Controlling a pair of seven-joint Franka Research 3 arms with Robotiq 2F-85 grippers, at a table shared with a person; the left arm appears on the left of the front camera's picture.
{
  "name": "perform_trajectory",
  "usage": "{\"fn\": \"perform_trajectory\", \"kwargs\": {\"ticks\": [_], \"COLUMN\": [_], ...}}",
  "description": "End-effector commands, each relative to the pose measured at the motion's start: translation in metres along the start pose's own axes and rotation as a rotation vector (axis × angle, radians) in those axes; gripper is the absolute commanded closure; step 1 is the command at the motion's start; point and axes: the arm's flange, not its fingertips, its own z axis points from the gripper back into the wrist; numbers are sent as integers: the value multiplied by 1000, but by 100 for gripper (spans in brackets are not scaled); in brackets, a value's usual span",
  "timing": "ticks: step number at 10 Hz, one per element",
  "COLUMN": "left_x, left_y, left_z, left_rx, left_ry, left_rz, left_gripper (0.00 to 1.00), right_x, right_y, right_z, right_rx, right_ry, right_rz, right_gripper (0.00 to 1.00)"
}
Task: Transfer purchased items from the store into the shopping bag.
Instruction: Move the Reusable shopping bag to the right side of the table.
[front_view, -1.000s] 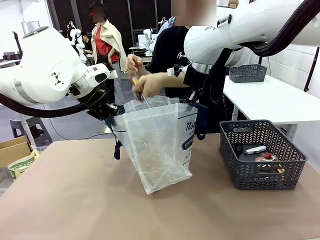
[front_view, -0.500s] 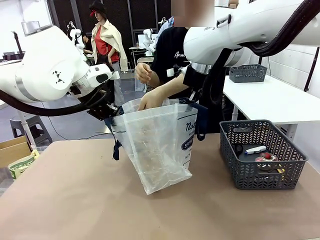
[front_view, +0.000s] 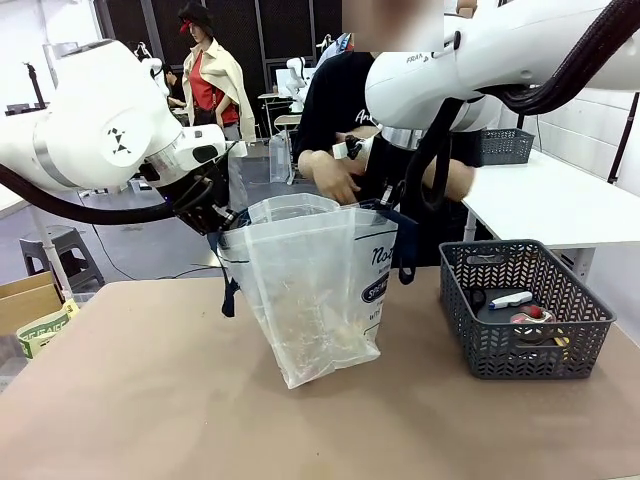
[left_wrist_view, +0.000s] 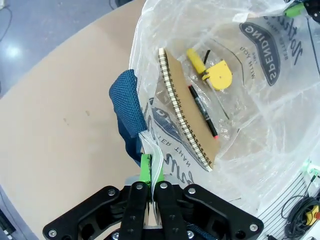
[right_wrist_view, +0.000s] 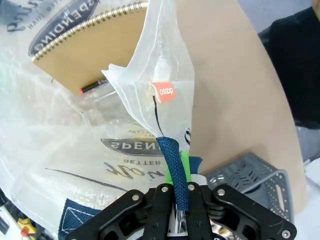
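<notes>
Holding shopping bag (front_view: 315, 290) open: left gripper (left_wrist_view: 151, 174) pinching rim (left_wrist_view: 148, 144), right gripper (right_wrist_view: 176, 174) clamped on strap (right_wrist_view: 169, 155); basket (front_view: 470, 335) right of bag, nearer right arm.

Bright, even indoor light; white glare on the clear shopping bag (left_wrist_view: 270, 125); faint shadow on the surface (front_view: 150, 400) under that bag; wrist views bow near their edges.

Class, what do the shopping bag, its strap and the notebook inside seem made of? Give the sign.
Shopping bag: thin glossy plastic film, see-through and creased. Strap: navy woven fabric webbing, weave visible. Notebook: matte brown card cover, probably; spiral looks like wire.
</notes>
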Motion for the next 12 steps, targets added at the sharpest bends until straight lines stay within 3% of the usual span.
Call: {"fn": "perform_trajectory", "kwargs": {"ticks": [1,6,10,12], "left_x": [0,-2,-3,-3], "left_y": [14,18,18,17], "left_z": [1,3,0,0], "left_rx": [15,12,43,39], "left_ry": [21,57,71,68], "left_rz": [-34,-139,-192,-206], "left_gripper": [100,100,100,100], "right_x": [1,0,0,-3], "right_y": [-7,-10,-15,-17], "right_z": [1,5,17,16], "right_rx": [-20,-12,-32,-37], "right_ry": [29,41,159,170], "right_rz": [7,67,117,107], "right_gripper": [100,100,100,100]}}
